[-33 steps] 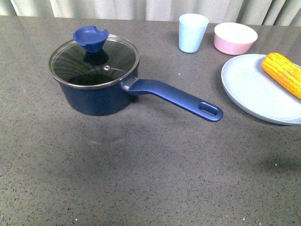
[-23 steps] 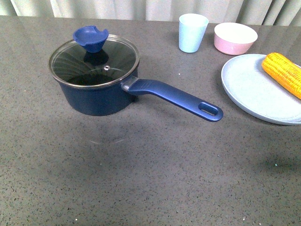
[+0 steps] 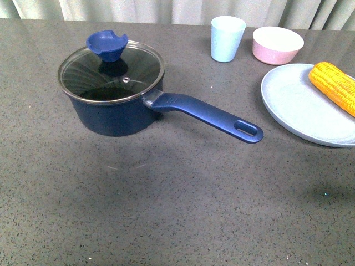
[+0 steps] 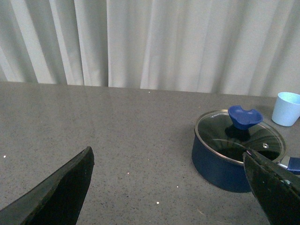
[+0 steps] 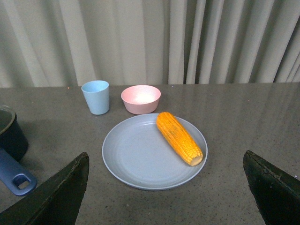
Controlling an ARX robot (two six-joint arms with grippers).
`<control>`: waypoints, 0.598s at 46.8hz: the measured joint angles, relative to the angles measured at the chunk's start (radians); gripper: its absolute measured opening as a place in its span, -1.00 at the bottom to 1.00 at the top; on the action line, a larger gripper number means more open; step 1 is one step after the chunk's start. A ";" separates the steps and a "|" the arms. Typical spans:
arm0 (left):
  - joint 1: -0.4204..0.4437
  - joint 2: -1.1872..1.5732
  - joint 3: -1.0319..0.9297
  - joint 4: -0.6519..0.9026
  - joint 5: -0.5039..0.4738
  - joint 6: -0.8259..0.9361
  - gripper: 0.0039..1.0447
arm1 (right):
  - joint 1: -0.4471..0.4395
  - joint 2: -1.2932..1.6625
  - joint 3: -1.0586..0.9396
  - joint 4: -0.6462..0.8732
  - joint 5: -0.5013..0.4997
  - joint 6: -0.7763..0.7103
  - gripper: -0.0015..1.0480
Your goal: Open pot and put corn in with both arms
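The navy pot (image 3: 113, 113) stands on the table with its glass lid (image 3: 111, 72) on and the blue knob (image 3: 107, 45) at the lid's far edge. Its long handle (image 3: 208, 115) points right and toward me. The pot also shows in the left wrist view (image 4: 220, 161). The corn (image 3: 334, 86) lies on a pale blue plate (image 3: 302, 108) at the right; it also shows in the right wrist view (image 5: 179, 137). My left gripper (image 4: 168, 187) is open, short of the pot. My right gripper (image 5: 166, 187) is open, short of the plate (image 5: 136, 154). Neither arm shows in the front view.
A light blue cup (image 3: 227, 37) and a pink bowl (image 3: 277, 44) stand behind the plate, near the table's far edge. Pale curtains hang behind the table. The pot handle's end (image 5: 16, 178) lies left of the plate in the right wrist view.
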State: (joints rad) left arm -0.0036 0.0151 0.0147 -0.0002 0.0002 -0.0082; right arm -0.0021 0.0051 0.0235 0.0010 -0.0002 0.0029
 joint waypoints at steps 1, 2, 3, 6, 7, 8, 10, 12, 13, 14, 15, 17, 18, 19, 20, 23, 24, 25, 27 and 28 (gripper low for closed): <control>0.000 0.000 0.000 0.000 0.000 0.000 0.84 | 0.000 0.000 0.000 0.000 0.000 0.000 0.83; 0.000 0.000 0.000 0.000 0.000 0.000 0.84 | 0.000 0.000 0.000 0.000 0.000 0.000 0.83; 0.005 0.007 0.003 -0.011 0.015 -0.007 0.84 | 0.000 0.000 0.000 0.000 0.000 0.000 0.83; 0.023 0.065 0.042 -0.106 0.108 -0.033 0.84 | 0.000 0.000 0.000 0.000 0.000 0.000 0.83; 0.024 0.107 0.056 -0.117 0.130 -0.043 0.84 | 0.000 0.000 0.000 0.000 0.000 0.000 0.83; 0.024 0.156 0.069 -0.111 0.147 -0.052 0.84 | 0.000 0.000 0.000 0.000 0.000 0.000 0.83; 0.021 0.253 0.088 -0.068 0.158 -0.068 0.84 | 0.000 0.000 0.000 0.000 0.000 0.000 0.83; 0.011 0.363 0.109 0.012 0.158 -0.074 0.84 | 0.000 0.000 0.000 0.000 0.000 0.000 0.83; 0.005 0.426 0.123 0.061 0.156 -0.080 0.84 | 0.000 0.000 0.000 0.000 0.000 0.000 0.83; 0.000 0.468 0.132 0.096 0.156 -0.083 0.84 | 0.000 0.000 0.000 0.000 0.000 0.000 0.83; -0.008 0.531 0.146 0.146 0.149 -0.085 0.84 | 0.000 0.000 0.000 0.000 0.000 0.000 0.83; -0.024 0.628 0.169 0.226 0.146 -0.093 0.84 | 0.000 0.000 0.000 0.000 0.000 0.000 0.83; -0.031 0.666 0.178 0.258 0.145 -0.099 0.84 | 0.000 0.000 0.000 0.000 0.000 0.000 0.83; -0.041 0.724 0.191 0.308 0.140 -0.105 0.84 | 0.000 0.000 0.000 0.000 0.000 0.000 0.83; -0.053 0.782 0.204 0.358 0.130 -0.118 0.84 | 0.000 0.000 0.000 0.000 0.000 0.000 0.83; -0.082 0.919 0.235 0.474 0.125 -0.146 0.84 | 0.000 0.000 0.000 0.000 0.000 0.000 0.83; -0.097 0.977 0.251 0.517 0.109 -0.147 0.84 | 0.000 0.000 0.000 0.000 0.000 0.000 0.83; -0.107 1.013 0.261 0.541 0.102 -0.151 0.84 | 0.000 0.000 0.000 0.000 0.000 0.000 0.83; -0.133 1.100 0.288 0.594 0.097 -0.154 0.84 | 0.000 0.000 0.000 0.000 0.000 0.000 0.83; -0.149 1.149 0.306 0.619 0.089 -0.154 0.84 | 0.000 0.000 0.000 0.000 0.000 0.000 0.83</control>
State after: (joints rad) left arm -0.1528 1.1637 0.3210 0.6189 0.0895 -0.1623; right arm -0.0021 0.0051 0.0235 0.0010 -0.0002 0.0029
